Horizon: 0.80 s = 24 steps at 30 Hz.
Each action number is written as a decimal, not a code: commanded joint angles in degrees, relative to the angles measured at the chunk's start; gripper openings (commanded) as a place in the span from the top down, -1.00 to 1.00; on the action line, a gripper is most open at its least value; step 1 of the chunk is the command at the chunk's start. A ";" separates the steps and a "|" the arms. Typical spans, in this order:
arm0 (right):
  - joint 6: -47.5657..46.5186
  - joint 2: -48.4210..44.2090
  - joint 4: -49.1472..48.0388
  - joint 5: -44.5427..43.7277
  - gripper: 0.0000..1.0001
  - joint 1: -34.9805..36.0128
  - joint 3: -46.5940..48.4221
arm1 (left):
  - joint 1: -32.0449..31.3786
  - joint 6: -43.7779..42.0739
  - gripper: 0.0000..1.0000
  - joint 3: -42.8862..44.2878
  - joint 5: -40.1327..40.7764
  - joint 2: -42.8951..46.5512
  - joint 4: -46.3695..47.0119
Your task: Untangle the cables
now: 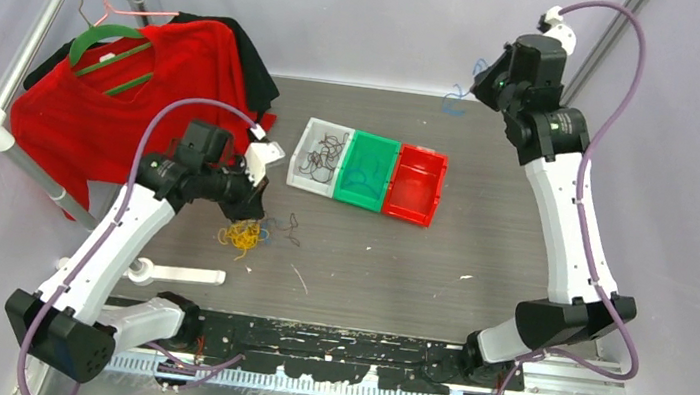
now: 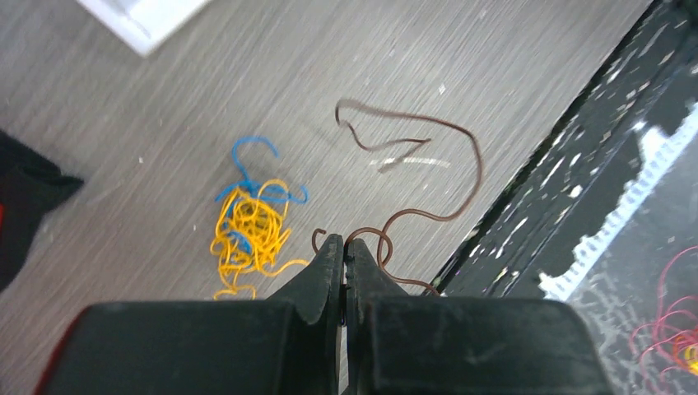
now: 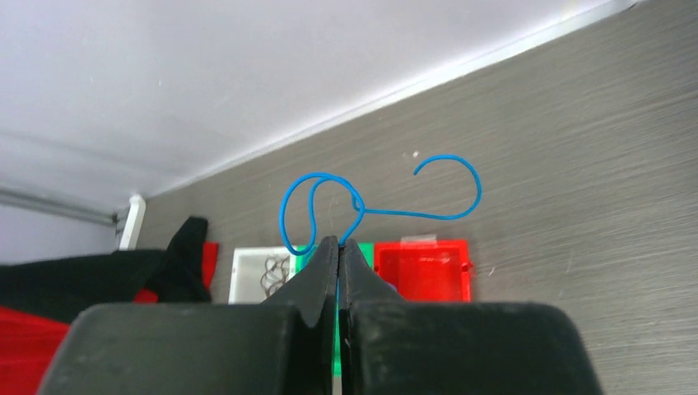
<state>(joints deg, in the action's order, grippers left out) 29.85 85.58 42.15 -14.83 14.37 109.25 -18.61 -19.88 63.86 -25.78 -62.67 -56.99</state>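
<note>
A tangle of yellow-orange cable (image 2: 251, 234) with a blue cable (image 2: 257, 148) caught in it lies on the table; it also shows in the top view (image 1: 242, 236). My left gripper (image 2: 344, 243) is shut on a brown cable (image 2: 465, 140), whose loose loops trail right toward the table's front edge. My right gripper (image 3: 337, 245) is shut on a separate blue cable (image 3: 395, 213) and holds it above the table at the far right (image 1: 455, 101). That cable curls in a loop and a hook above the fingertips.
A white tray (image 1: 304, 144) holding brown cables, a green tray (image 1: 369, 175) and a red tray (image 1: 416, 187) stand side by side mid-table. A red shirt (image 1: 83, 120) on a green hanger and black cloth hang at the left. A white foot of the clothes rack stands front left.
</note>
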 commanded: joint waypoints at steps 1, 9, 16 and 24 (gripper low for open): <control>3.00 0.27 -4.22 6.65 0.98 1.42 -4.25 | 0.13 4.52 1.00 7.77 -9.33 1.46 1.52; 1.32 5.72 -7.93 4.36 0.98 9.09 -8.30 | 0.14 6.49 1.00 15.00 -7.27 -1.86 0.74; -3.98 17.10 -8.42 -0.44 0.98 14.90 -5.07 | 0.11 7.95 1.00 16.27 -1.75 -4.17 3.31; -9.06 29.15 -7.68 -2.59 0.99 19.06 -0.31 | 0.10 9.24 1.00 17.12 1.29 -6.21 5.75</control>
<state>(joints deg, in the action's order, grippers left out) 24.18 112.86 35.99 -15.07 32.08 104.51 -18.63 -12.12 78.08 -26.30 -68.36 -55.42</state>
